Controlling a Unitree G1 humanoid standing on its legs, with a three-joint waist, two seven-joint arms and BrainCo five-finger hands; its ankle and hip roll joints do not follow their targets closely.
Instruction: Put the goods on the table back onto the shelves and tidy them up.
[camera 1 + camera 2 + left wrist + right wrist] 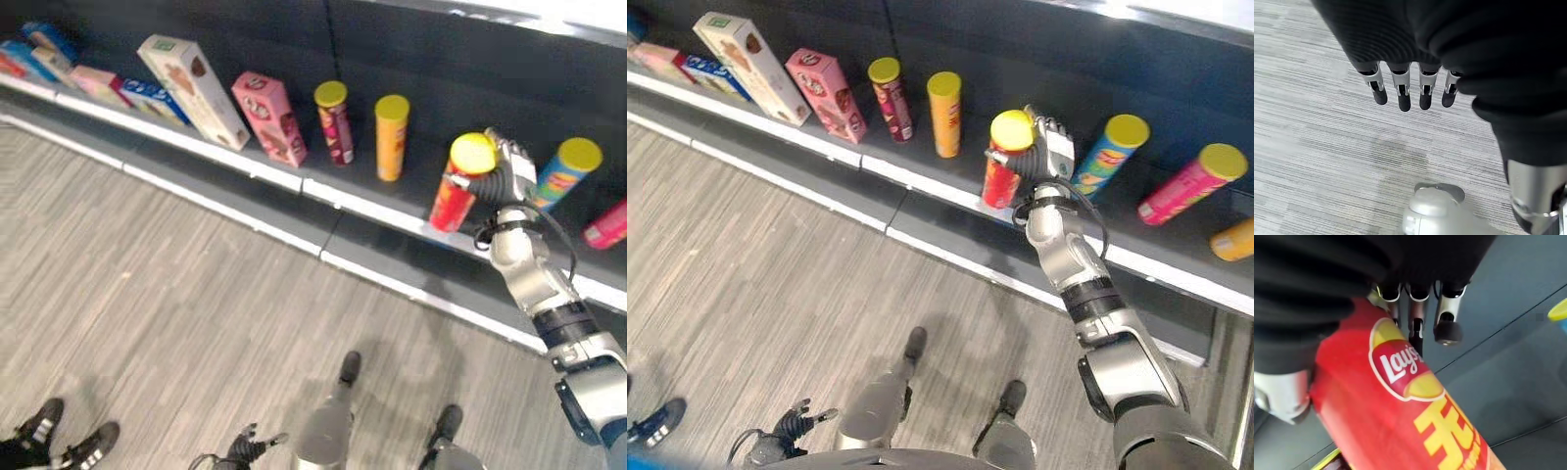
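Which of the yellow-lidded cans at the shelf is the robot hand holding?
The red can, gripped by the right robot hand. The maroon can and orange can on its left and the blue can on its right stand untouched.

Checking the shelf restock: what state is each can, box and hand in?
Red can: in the air at shelf edge, upright, held by right hand.
Orange can: upright.
Maroon can: upright.
Blue can: upright.
Pink can: upright.
Pink box: standing.
Left hand: open, idle.
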